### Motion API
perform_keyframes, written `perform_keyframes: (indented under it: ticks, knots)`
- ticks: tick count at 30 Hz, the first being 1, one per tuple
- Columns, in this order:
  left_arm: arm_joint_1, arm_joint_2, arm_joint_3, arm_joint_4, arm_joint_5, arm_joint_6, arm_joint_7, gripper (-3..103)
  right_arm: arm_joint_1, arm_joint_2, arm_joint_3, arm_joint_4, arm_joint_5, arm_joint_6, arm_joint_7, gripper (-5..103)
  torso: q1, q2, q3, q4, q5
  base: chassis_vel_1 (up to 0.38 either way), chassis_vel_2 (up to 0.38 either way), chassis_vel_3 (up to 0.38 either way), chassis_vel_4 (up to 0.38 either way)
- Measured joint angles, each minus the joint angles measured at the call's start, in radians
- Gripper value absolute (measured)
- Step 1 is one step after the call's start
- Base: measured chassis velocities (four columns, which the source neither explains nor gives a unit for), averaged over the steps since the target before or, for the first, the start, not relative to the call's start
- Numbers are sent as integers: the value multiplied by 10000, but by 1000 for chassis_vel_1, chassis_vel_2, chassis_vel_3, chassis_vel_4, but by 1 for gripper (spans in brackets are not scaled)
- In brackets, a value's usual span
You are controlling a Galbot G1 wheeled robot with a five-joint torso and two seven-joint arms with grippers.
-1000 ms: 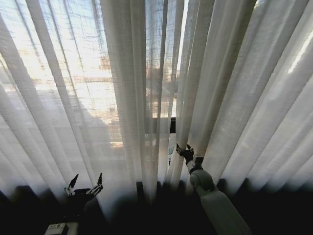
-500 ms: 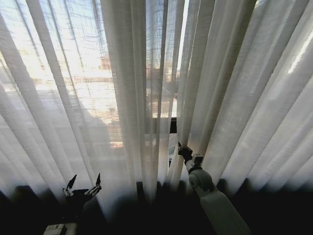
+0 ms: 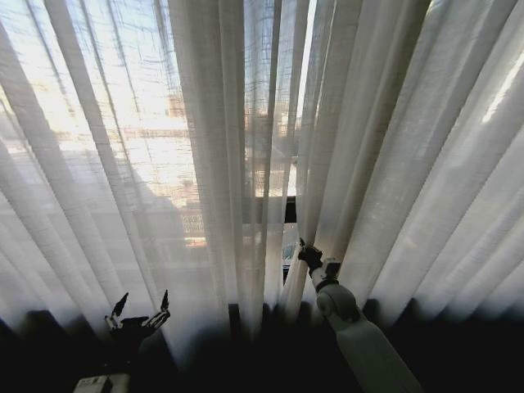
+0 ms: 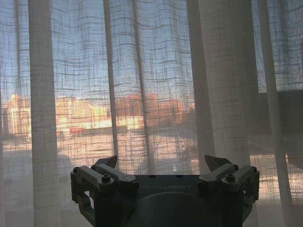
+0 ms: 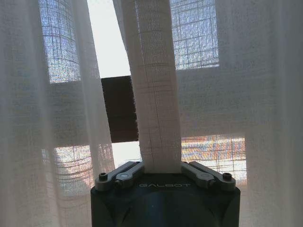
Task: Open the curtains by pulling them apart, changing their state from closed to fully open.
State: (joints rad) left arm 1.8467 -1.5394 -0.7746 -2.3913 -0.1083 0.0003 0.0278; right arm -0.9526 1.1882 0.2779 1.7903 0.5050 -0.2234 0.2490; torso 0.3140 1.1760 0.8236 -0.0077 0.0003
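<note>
The sheer white pleated curtains (image 3: 205, 164) hang across the whole window, and a narrow bright slit shows between the two panels near the middle. My right gripper (image 3: 304, 249) is at the inner edge of the right panel (image 3: 385, 164), low down. In the right wrist view the gripper (image 5: 161, 166) is shut on a thick beige fold (image 5: 154, 94) that runs up from between its fingers. My left gripper (image 3: 142, 304) stands open at the lower left, just in front of the left panel. Nothing is between its fingers (image 4: 111, 161) in the left wrist view, and the fabric (image 4: 142, 94) hangs a little ahead.
A dark window frame bar (image 3: 288, 210) shows through the slit between the panels and behind the fabric (image 5: 120, 109). Below the curtain hems runs a dark strip (image 3: 262, 344). Sunlit buildings (image 4: 94, 113) show through the cloth.
My right gripper, open a second ago, has shut on the curtain fold and shifted slightly. The left gripper has barely moved.
</note>
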Motion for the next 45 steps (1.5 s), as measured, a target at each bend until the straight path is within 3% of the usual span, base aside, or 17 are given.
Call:
perform_keyframes:
  ticks: [21, 45]
  knots:
    - [194, -145, 15, 40, 164, -247, 285, 100, -365, -3, 414, 169, 37, -17, -356, 0, 0, 0, 0, 1, 0, -82, -75, 75, 80]
    - [234, -255, 64, 339, 201, -607, 436, 100, -662, 36, 752, 301, 7, 1, -392, 0, 0, 0, 0, 0, -2, -336, -328, 321, 330]
